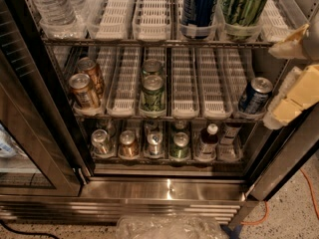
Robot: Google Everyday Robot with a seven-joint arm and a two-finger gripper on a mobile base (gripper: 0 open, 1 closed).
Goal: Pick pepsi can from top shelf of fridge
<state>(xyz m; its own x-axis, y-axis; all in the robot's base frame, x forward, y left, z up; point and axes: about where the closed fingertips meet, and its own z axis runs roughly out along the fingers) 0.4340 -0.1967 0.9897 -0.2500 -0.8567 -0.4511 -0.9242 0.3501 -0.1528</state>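
Observation:
The fridge (169, 188) stands open in front of me. On its top shelf (152, 14) the dark blue pepsi can (199, 5) stands upright in a white lane tray, right of the middle, its lid cut off by the frame's top edge. A green-and-black streaked can (244, 4) stands just right of it. My gripper (295, 68) is at the right edge of the view, outside the shelves, right of and lower than the pepsi can. Its two tan fingers (291, 41) stand apart, open and empty.
Water bottles (52, 6) stand at the top shelf's left. The middle rack holds copper cans (84, 86), green cans (152, 91) and a smaller blue can (255, 94). The bottom rack holds several cans and a bottle (208, 138). The glass door (25, 133) at left is shut. A crumpled plastic bag (169, 227) lies on the floor.

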